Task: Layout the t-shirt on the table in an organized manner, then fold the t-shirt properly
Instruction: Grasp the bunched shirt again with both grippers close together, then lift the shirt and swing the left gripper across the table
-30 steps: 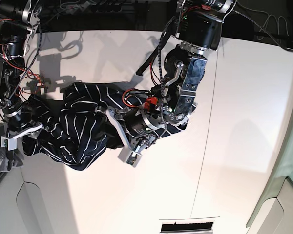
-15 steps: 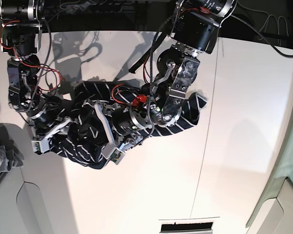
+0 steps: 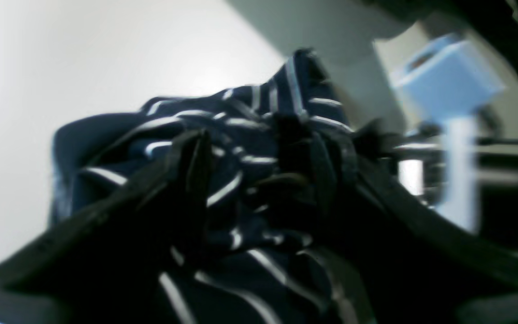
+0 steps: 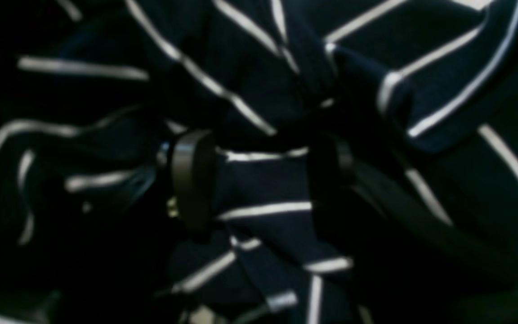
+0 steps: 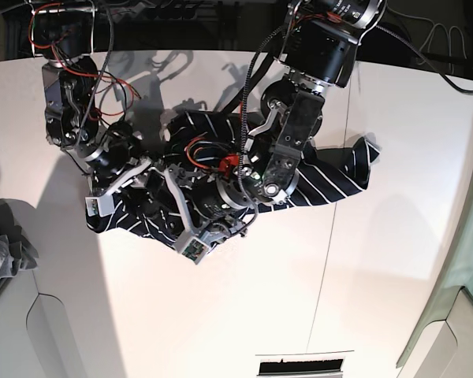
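Navy white-striped fabric t-shirt (image 5: 315, 183) bunched mid white table (image 5: 394, 260), soft, limp, light; left gripper (image 3: 254, 180) and right gripper (image 4: 263, 180) spread over folds, best grabbed at hem corners.

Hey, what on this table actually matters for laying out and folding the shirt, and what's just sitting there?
For the job:
- striped shirt, still bunched up
- table
- left pincer, held above the fabric, and right pincer, down in it

Just lying about:
- grey cloth at the table's edge
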Controlling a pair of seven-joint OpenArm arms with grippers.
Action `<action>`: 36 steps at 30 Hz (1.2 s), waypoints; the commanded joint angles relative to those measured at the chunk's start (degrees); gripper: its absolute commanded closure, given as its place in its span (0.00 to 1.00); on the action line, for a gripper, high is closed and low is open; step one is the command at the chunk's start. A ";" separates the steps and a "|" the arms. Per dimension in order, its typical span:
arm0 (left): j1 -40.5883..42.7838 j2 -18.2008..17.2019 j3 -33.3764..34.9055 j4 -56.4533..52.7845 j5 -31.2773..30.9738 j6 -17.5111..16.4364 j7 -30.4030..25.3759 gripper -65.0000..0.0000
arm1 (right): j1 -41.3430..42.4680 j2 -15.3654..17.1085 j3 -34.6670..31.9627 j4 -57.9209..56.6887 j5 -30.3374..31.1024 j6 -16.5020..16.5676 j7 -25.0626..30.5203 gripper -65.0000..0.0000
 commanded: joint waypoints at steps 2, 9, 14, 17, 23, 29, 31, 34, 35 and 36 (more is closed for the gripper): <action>-1.40 0.15 0.00 0.92 -0.81 -0.72 -0.09 0.42 | 0.13 0.63 1.49 3.50 0.48 0.42 0.57 0.49; -1.36 0.20 0.02 4.70 -3.76 -4.42 4.90 0.43 | -0.07 0.98 4.44 9.53 0.46 0.42 0.57 0.49; -1.38 0.17 0.00 10.08 -3.74 -4.92 7.32 0.43 | 1.51 0.96 5.01 9.94 -1.44 -0.09 1.38 0.49; -1.11 0.02 0.00 10.23 -3.67 -4.87 7.74 0.43 | 3.02 0.98 4.98 9.81 -3.23 -0.26 1.86 0.49; 1.03 0.00 0.00 10.23 2.49 -0.15 5.68 0.43 | 5.86 0.98 3.93 8.04 -4.70 -0.26 1.86 0.49; 1.18 0.00 0.00 10.23 6.99 5.79 5.55 0.43 | 9.22 0.98 -2.08 -0.46 -8.57 -0.81 5.64 0.49; 1.29 0.00 0.00 10.23 7.87 6.86 5.57 0.43 | 9.88 0.98 -3.96 -3.26 -9.73 -1.84 8.31 0.49; 1.36 0.00 0.00 10.21 8.41 6.91 5.60 0.43 | 10.58 0.94 -5.81 -6.49 -10.47 -3.13 10.56 0.49; 1.36 0.00 0.00 10.21 8.74 6.88 5.62 0.43 | 10.62 0.96 -6.16 -7.13 -10.47 -3.10 11.10 0.49; 1.36 0.00 0.00 10.21 8.90 6.88 5.79 0.43 | 10.54 0.96 -6.38 -7.54 -10.49 -3.04 11.43 0.49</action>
